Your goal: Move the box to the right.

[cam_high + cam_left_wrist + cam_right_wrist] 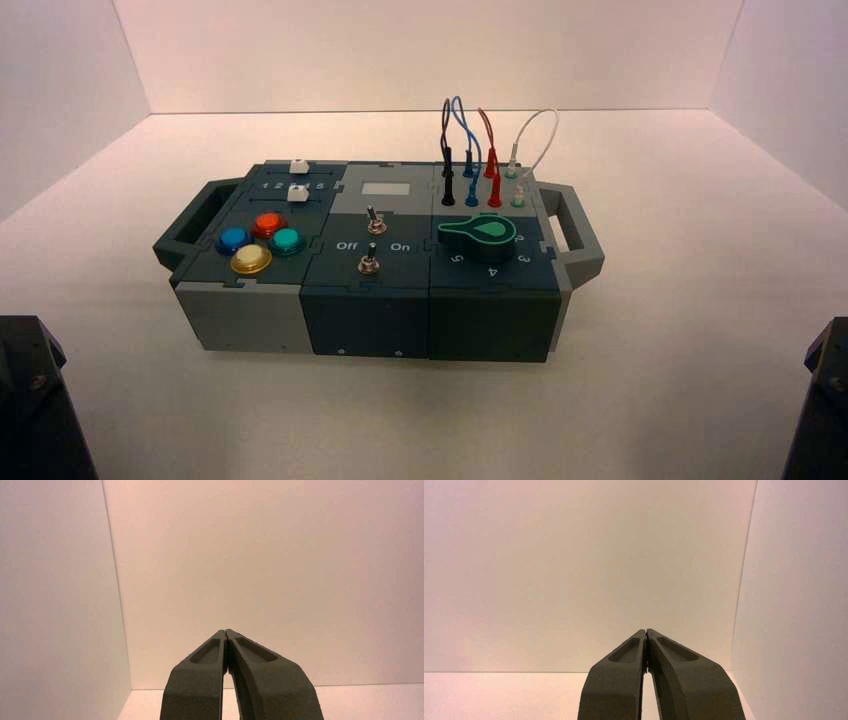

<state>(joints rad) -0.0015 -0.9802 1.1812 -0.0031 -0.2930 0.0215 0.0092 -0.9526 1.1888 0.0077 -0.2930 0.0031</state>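
The box (378, 262) sits near the middle of the white worktop (650, 400), turned slightly, its long side facing us. Nothing touches it.

On top we note four coloured buttons (258, 243) toward the left end, two toggle switches (372, 242) in the centre column, a green dial (478, 232) toward the right, and coloured wires (480, 150) looping up behind the dial. A handle (572, 232) sticks out at the right end, and a second handle (188, 232) at the left.

Both arms sit parked at the near corners of the high view, well apart from the box. The left pincer (226, 636) is pressed together, tips meeting, holding nothing; its wrist camera looks only at bare wall. The right pincer (645, 635) is likewise pressed together and empty, also aimed at the wall and a corner of the enclosure.

Progress, as we judge it: nothing done so far. No arm has reached the box, no contact is made, and there is free worktop to the box's right. All of it remains: bring an arm in, take a handle or press against the left end, and shift the box rightward. We expect the left handle or left side to be the natural place to push from, though either arm could serve.
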